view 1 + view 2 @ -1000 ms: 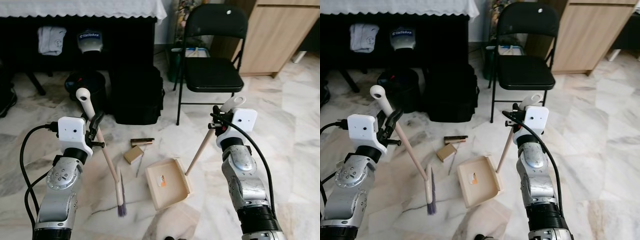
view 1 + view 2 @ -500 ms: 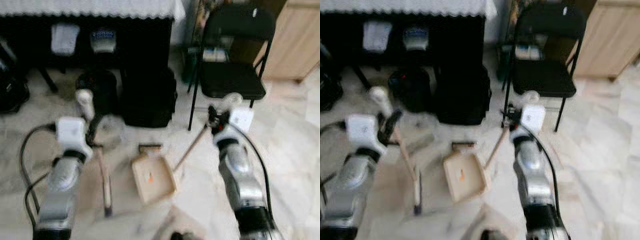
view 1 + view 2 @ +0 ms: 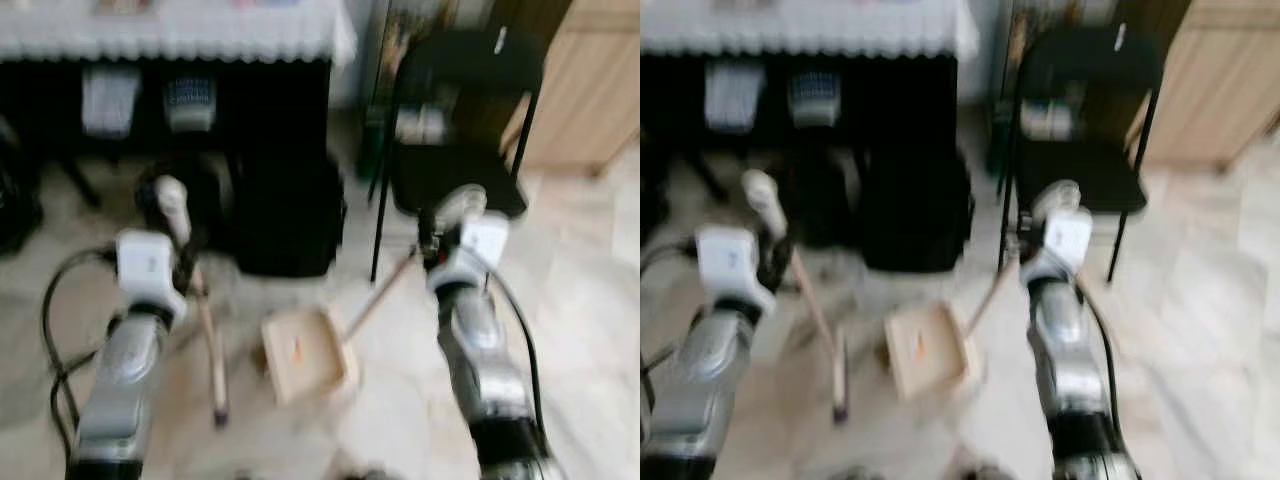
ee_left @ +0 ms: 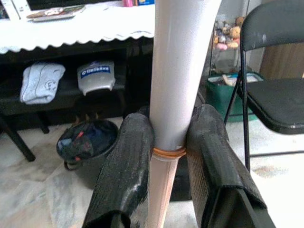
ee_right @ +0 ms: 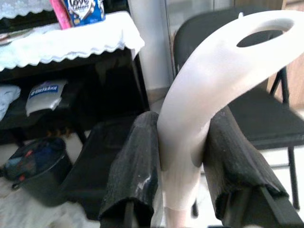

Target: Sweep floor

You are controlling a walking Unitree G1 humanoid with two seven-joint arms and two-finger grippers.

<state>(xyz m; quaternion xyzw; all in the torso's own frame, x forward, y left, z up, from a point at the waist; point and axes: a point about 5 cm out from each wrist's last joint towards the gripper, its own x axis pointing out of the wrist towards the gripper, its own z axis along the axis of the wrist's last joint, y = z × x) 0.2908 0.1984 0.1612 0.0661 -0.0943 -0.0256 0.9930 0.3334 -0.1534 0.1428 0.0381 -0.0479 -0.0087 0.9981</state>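
1. The dustpan (image 3: 308, 352) is held over the marble floor (image 3: 590, 290), in front of the black bag (image 3: 285, 215); both head views are blurred.
2. The broom (image 3: 205, 340) stands tilted just left of the dustpan, its head on the floor.
3. The left gripper (image 4: 166, 156) is clamped on the broom's pale handle.
4. The right gripper (image 5: 183, 156) grips the dustpan's looped white handle, which slants up to the right.
5. A black folding chair (image 3: 460, 150) stands behind the dustpan, right of the bag.
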